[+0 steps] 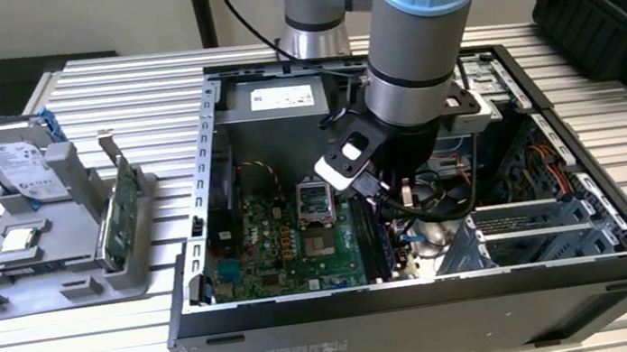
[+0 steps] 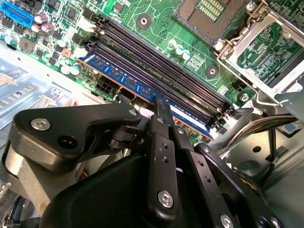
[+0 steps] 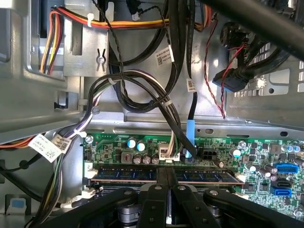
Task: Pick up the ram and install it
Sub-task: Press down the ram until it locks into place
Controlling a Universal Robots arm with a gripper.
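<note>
Second wrist view gives you the clearest look at the ram: a long, thin stick with a blue edge and a row of dark chips, lying along the outermost of the motherboard's memory slots. You can count four parallel slots there, three of them bare and black, and one stick of ram. The gripper has its two black fingers drawn narrow, pinched together on the stick's top edge near its middle.

Look at the first wrist view and you see the same stick running across the lower part of the frame, chips facing you, with the fingertips closed on it at the centre, below a bundle of black cables.

Over in the exterior view, the arm reaches down into the one open computer case at the centre of the frame. At the left of that frame a grey stand holds one silver hard drive with blue rails and one green card, standing upright.
</note>
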